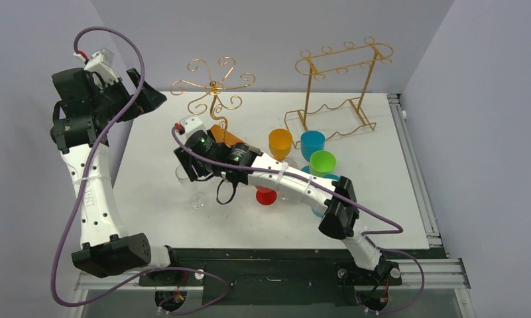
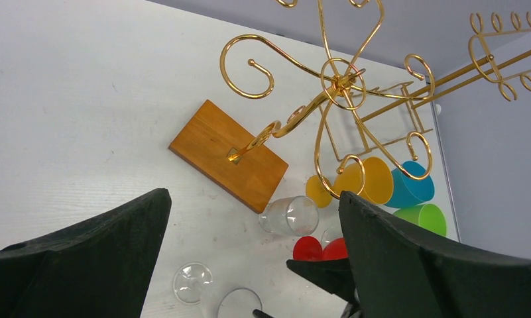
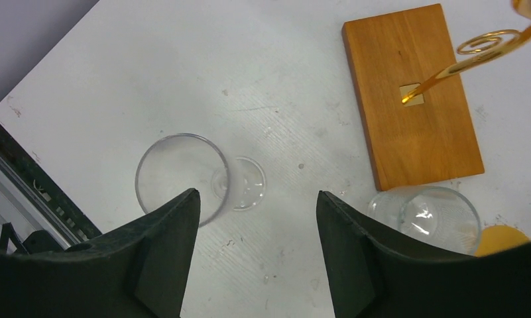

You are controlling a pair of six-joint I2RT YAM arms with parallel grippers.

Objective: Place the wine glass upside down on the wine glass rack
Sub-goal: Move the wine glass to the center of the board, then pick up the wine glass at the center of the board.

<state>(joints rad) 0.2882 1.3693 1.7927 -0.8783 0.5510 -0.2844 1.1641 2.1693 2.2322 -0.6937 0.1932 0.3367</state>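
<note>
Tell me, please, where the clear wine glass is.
The clear wine glass sits left of centre in the top view, under the right gripper, near the gold tree-shaped rack's brown wooden base.

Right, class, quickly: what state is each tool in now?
Left tool: open, holding nothing.
Right tool: open, holding nothing, over the clear wine glass.

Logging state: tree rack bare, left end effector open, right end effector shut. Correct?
Not quite. The right end effector is open, jaws apart, as the right wrist view shows. The tree rack is bare and the left end effector open.
</note>
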